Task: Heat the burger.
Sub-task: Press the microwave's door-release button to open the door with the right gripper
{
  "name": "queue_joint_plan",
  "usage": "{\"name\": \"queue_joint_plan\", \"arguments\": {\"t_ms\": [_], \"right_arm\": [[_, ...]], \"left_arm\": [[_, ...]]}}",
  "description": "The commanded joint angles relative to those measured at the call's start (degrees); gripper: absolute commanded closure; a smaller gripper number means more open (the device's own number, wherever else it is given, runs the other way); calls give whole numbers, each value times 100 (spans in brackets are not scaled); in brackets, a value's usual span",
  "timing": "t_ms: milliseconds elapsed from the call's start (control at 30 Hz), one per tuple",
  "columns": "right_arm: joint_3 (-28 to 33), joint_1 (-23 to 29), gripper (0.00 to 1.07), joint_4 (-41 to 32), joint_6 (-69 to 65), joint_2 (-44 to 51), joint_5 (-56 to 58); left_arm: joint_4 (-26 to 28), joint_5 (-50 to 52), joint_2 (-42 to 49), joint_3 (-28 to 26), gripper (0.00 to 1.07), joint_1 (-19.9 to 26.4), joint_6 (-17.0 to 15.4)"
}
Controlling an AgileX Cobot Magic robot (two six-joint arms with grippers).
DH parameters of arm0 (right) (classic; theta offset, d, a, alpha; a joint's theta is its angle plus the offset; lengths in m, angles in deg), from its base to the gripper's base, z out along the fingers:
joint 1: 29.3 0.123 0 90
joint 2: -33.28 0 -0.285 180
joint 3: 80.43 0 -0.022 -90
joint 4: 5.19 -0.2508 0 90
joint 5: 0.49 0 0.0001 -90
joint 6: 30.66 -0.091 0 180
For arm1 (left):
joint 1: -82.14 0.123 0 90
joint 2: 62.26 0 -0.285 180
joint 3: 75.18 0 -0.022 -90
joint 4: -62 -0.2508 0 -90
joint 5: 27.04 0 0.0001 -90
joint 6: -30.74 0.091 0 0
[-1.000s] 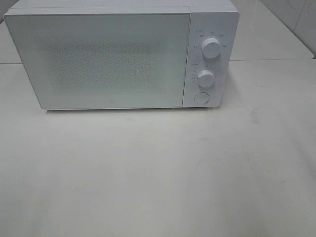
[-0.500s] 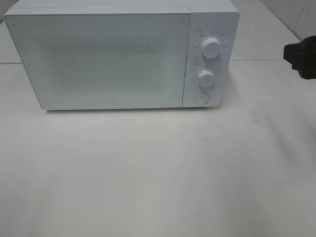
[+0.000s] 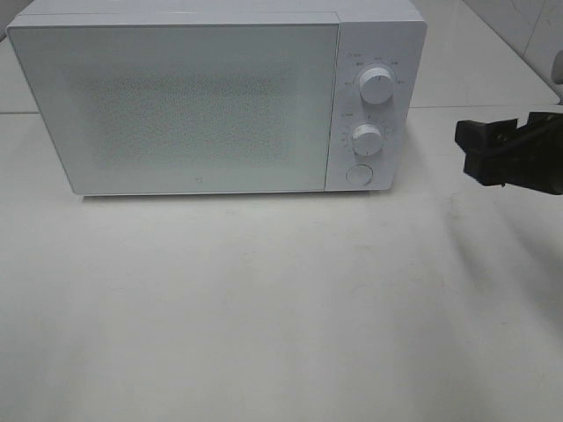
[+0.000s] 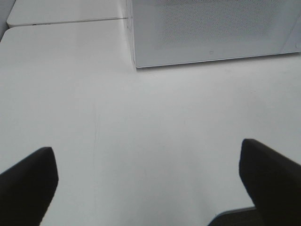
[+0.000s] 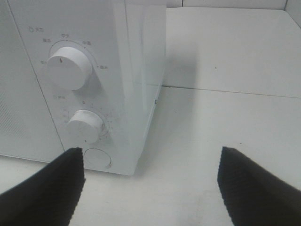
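The burger is out of view in every frame. A white microwave [image 3: 193, 105] stands at the back of the table with its door shut. My right gripper [image 3: 471, 151] hovers to the right of it, open and empty, at about the height of the lower knob [image 3: 366, 138]. In the right wrist view the right gripper [image 5: 150, 160] faces the microwave's right front corner, with the upper knob [image 5: 68, 66], lower knob [image 5: 85, 126] and round door button [image 5: 97, 157] ahead. My left gripper [image 4: 146, 150] is open and empty over bare table in front of the microwave [image 4: 211, 28].
The white table [image 3: 281, 308] stretches wide in front of the microwave. A seam [image 3: 475, 107] crosses the tabletop to the right of the microwave. A tiled wall [image 3: 528, 22] rises at the back right.
My right gripper has come in from the right edge of the exterior view and moved left and lower, closer to the microwave's control panel. Nothing else has moved.
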Motion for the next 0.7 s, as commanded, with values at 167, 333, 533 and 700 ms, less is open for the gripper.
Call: {"name": "queue_joint_plan", "arguments": {"t_ms": [167, 333, 533, 700], "right_arm": [[97, 1031, 31, -1513, 1249, -751, -1278], [97, 1759, 31, -2229, 1558, -1226, -1937], [86, 2487, 31, -3031, 1639, -1782, -2630], [86, 3019, 31, -3650, 1633, -2200, -3060]], "left_arm": [[29, 80, 92, 17, 9, 11, -23], [29, 80, 92, 17, 9, 11, -23], [29, 80, 92, 17, 9, 11, -23], [29, 80, 92, 17, 9, 11, -23]]}}
